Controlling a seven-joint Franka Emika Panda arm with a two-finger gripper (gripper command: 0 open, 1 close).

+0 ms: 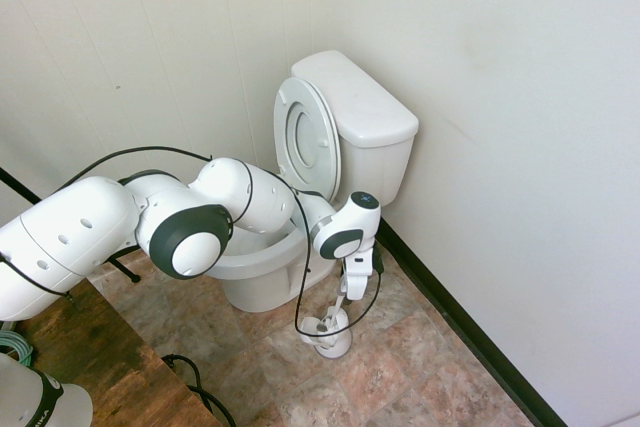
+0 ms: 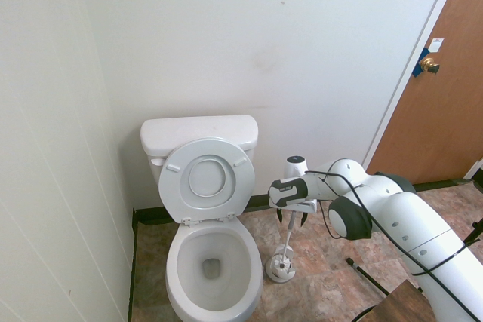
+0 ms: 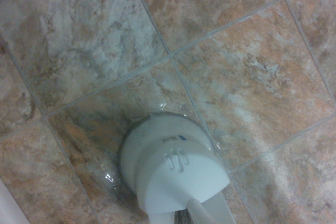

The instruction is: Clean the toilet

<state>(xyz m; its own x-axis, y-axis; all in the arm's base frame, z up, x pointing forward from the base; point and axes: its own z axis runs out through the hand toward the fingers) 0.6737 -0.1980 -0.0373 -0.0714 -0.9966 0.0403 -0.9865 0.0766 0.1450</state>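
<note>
One gripper point(image 2: 290, 220), pointing down, jaws spread wide around brush handle point(image 2: 287, 237), no grip visible. Toilet point(image 2: 205, 209) at nine o'clock of brush holder point(image 2: 281, 268), lid raised against tank.

Both exterior views bright, evenly lit, sharp, slight wide-angle bending at edges; wrist view dimmer, soft-focused, faint glare on mottled brown stone-pattern floor tiles point(image 3: 226, 40).

White toilet point(image 2: 211, 209); white brush holder point(image 2: 281, 268) at its 3 o'clock. Floor tiles point(image 3: 236, 77) mottled pinkish-brown and grey, pale grout. Black baseboard point(image 1: 470, 332). Brown wooden door point(image 2: 438, 96).
</note>
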